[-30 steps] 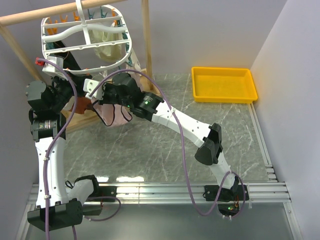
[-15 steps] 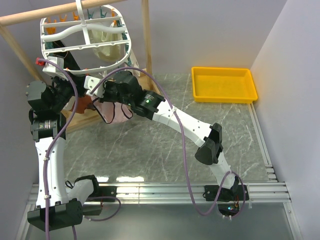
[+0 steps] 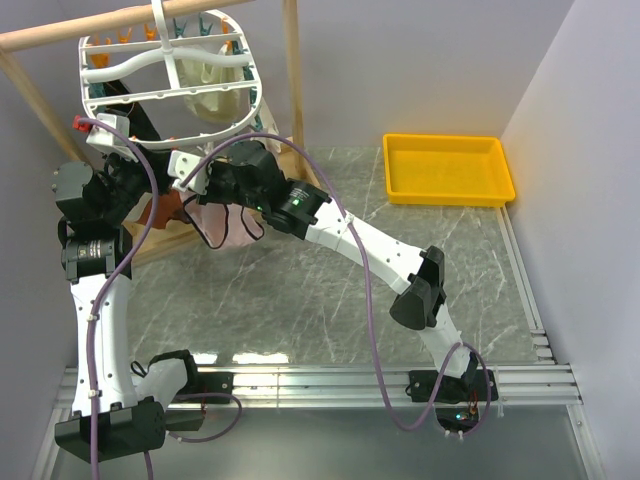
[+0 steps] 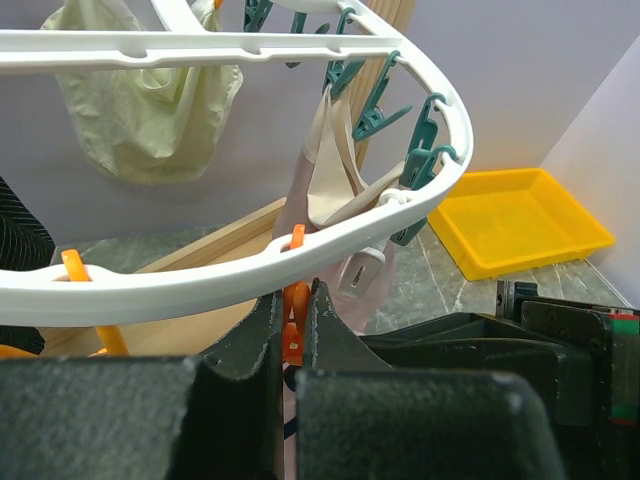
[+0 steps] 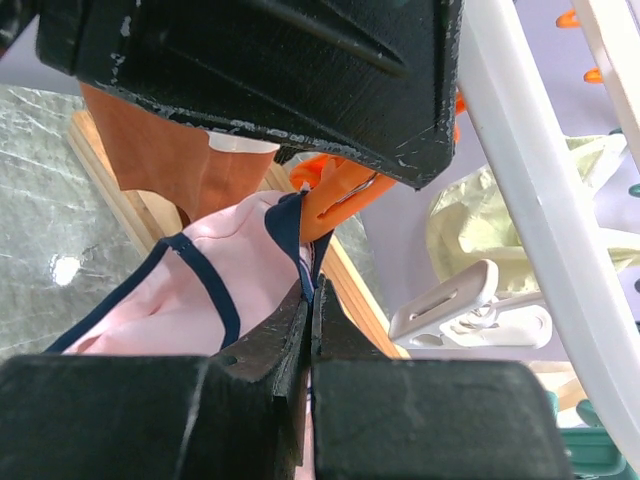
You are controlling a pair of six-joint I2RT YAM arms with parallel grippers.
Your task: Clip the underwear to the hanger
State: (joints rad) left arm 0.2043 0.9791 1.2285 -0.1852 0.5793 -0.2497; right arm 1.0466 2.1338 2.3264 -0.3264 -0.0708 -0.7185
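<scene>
Sitting at the upper right of the overhead view, a yellow tray [image 3: 448, 170] rests on the grey marble table [image 3: 300, 300], well apart from both arms. At the upper left, the white oval hanger [image 3: 150, 94] hangs from a wooden rod [image 3: 100, 25]. A cream garment [image 4: 150, 110] is clipped inside the hanger, and a second pale garment [image 4: 330, 170] is clipped near its rim beside teal clothespins [image 4: 425, 150].

On the left side of the frame, the left arm rises from its base and folds at the elbow, with its wrist tucked under the hanger's near rim. Its left gripper [image 4: 294, 320] has its jaws squeezed onto an orange clothespin [image 4: 293, 340] dangling from that rim. From the lower right, the right arm stretches diagonally up and left across the table to the same spot, with purple cables [image 3: 370, 300] looping along both arms.

The right gripper [image 5: 310, 320] has its jaws pressed together on the navy-trimmed edge of the pale pink underwear [image 5: 190, 290]. That edge is lifted right against the mouth of the orange clothespin, just under the hanger, and the rest of the fabric droops below.

A small red tag [image 3: 76, 124] on the left arm is too small to read.
</scene>
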